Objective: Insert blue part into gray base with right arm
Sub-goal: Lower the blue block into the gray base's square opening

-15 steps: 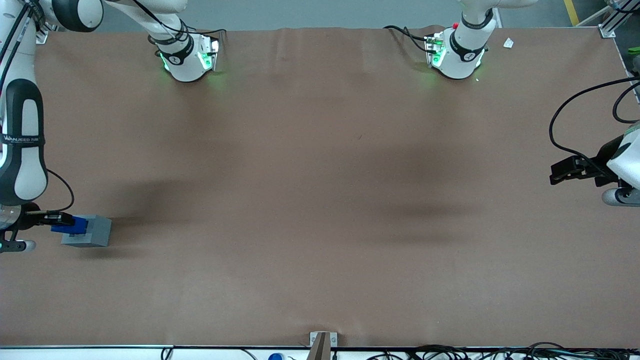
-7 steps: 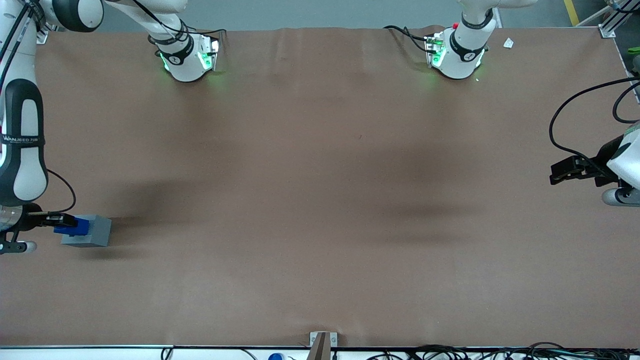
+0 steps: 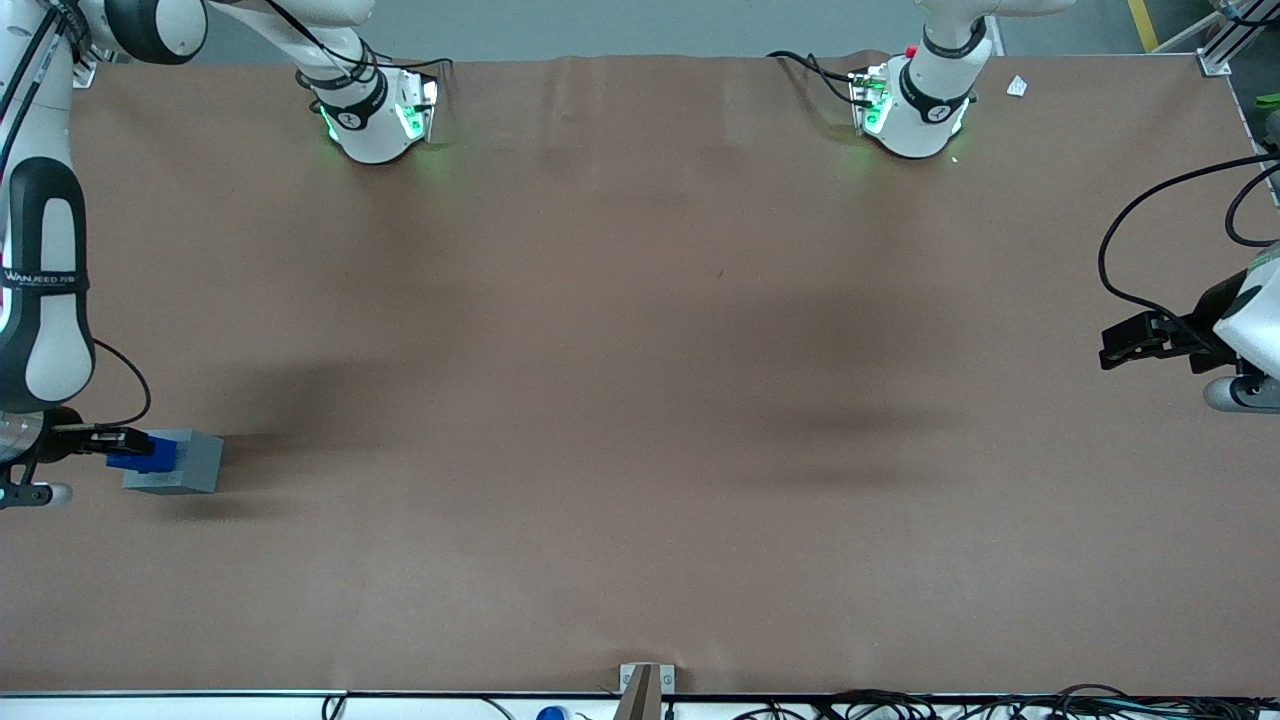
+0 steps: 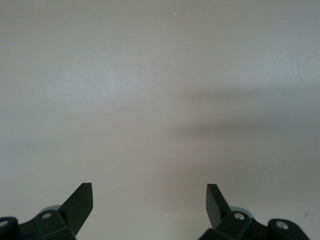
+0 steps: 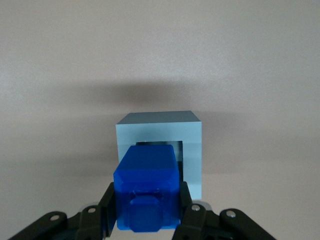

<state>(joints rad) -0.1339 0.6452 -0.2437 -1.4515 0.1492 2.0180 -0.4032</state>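
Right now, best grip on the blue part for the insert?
Keep this hold: the gripper is shut on the blue part's two flat side faces at its upper end, coming from above. That leaves the lower end free over the gray base's square recess.

The blue part (image 5: pixel 146 187) is a bright, saturated blue all over, plain and unpatterned. The gray base (image 5: pixel 192 150) is a pale matte gray with a bluish cast, its recess showing darker. The tool (image 3: pixel 110 440), closed on the blue part just over the gray base at the working arm's end of the counter, is black. The right arm (image 3: pixel 40 290) is white with black panels and a dark band bearing white lettering. The counter (image 3: pixel 640 400) is a uniform dull brown.
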